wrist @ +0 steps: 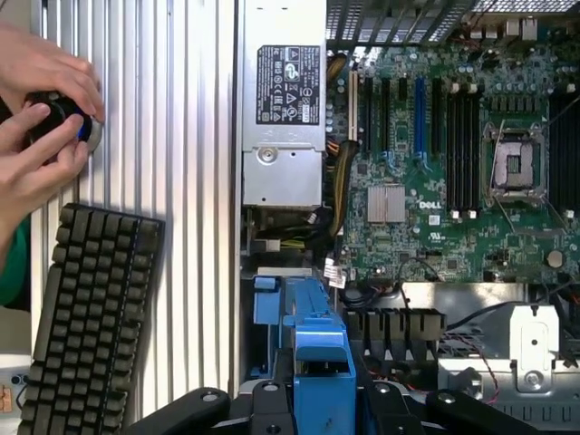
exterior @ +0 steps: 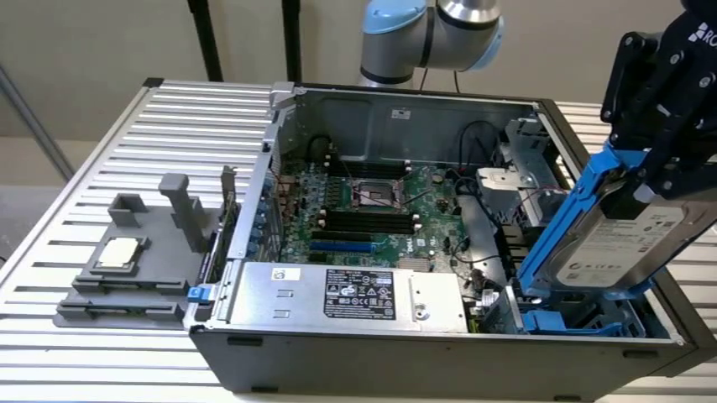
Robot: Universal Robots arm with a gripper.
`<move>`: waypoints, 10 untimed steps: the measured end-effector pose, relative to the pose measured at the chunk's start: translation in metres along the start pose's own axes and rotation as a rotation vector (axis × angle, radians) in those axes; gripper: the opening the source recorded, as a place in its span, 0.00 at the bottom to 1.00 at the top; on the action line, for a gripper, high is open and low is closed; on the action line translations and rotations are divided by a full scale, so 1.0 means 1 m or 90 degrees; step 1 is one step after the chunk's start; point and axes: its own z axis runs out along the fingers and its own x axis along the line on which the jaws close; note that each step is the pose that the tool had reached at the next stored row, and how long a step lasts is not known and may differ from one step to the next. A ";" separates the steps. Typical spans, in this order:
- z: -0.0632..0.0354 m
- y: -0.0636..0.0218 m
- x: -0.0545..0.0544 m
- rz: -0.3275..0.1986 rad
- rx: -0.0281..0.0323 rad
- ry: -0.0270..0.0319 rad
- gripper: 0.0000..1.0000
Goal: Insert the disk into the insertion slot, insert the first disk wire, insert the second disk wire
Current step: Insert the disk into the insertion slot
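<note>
My gripper (exterior: pixel 661 172) hangs at the exterior view's right, shut on the disk (exterior: pixel 627 243), a silver-grey drive with a white label in a bright blue carrier. The disk is tilted, and its low end hovers just over the insertion slot (exterior: pixel 572 321), a bluish cage in the near right corner of the open computer case. In the wrist view the blue carrier of the disk (wrist: pixel 323 381) sits between my gripper (wrist: pixel 322 403)'s black fingers. Cables (exterior: pixel 493 277) lie beside the cage; I cannot tell which of them are the disk wires.
A silver power supply (exterior: pixel 348 294) and the motherboard (exterior: pixel 370 210) fill the case. A grey fixture (exterior: pixel 123 260) stands on the slatted table (exterior: pixel 67 201). In the wrist view a keyboard (wrist: pixel 86 317) lies outside the case and a person's hands (wrist: pixel 41 118) hold a small black object.
</note>
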 end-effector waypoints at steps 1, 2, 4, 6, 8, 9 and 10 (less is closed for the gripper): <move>0.0001 0.0000 0.002 0.000 -0.0034 -0.0010 0.32; 0.0002 -0.0002 0.003 0.000 -0.0055 -0.0032 0.32; 0.0007 -0.0008 0.005 0.000 -0.0073 -0.0102 0.32; 0.0009 -0.0024 0.005 -0.001 -0.0077 -0.0160 0.32; 0.0011 -0.0036 0.007 -0.002 -0.0078 -0.0180 0.32; 0.0012 -0.0035 0.007 -0.002 -0.0078 -0.0180 0.32; 0.0014 -0.0035 0.007 -0.002 -0.0078 -0.0180 0.32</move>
